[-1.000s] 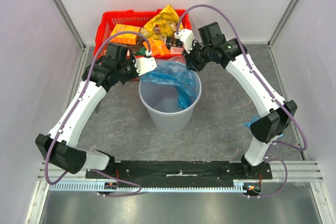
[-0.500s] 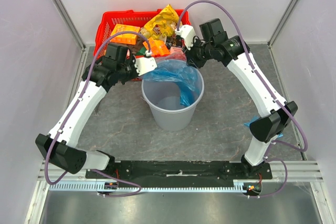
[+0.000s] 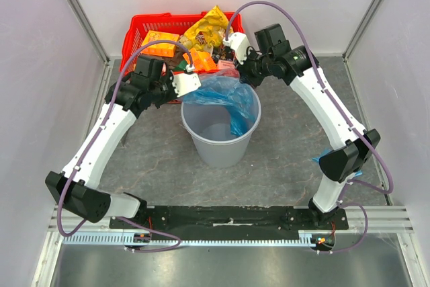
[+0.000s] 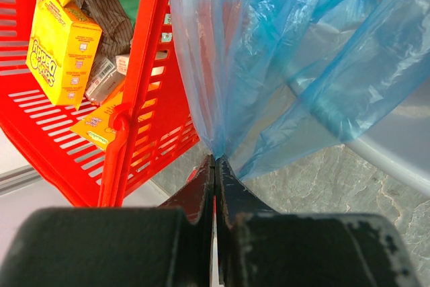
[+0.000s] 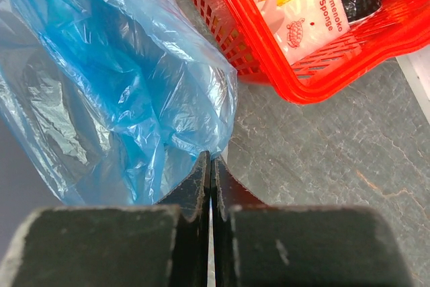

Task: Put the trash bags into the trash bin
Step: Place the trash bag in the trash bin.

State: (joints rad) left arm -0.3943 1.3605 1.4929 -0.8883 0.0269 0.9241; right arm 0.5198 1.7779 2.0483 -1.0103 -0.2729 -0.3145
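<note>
A thin blue trash bag [image 3: 227, 101] hangs over the far rim of the round grey trash bin [image 3: 215, 149] in the middle of the table, part of it falling inside. My left gripper [image 3: 195, 92] is at the bin's far left rim, shut on the bag's edge [image 4: 222, 99]. The left fingertips [image 4: 215, 160] pinch the film where it gathers to a point. My right gripper [image 3: 240, 78] is at the far right rim. Its jaws are pressed together [image 5: 211, 159] at the lower corner of the blue film [image 5: 114, 85].
A red mesh basket [image 3: 134, 35] stands right behind the bin, close to both grippers. It holds a yellow snack packet [image 3: 211, 25], yellow boxes [image 4: 64, 52] and a sponge packet [image 5: 309, 15]. Grey stone-patterned tabletop [image 5: 322, 166] lies round the bin, with walls on three sides.
My right gripper has drawn slightly back toward the basket and its jaws have closed on the bag's edge. The bag lies over the rim much as before, and the bin has shifted a little.
</note>
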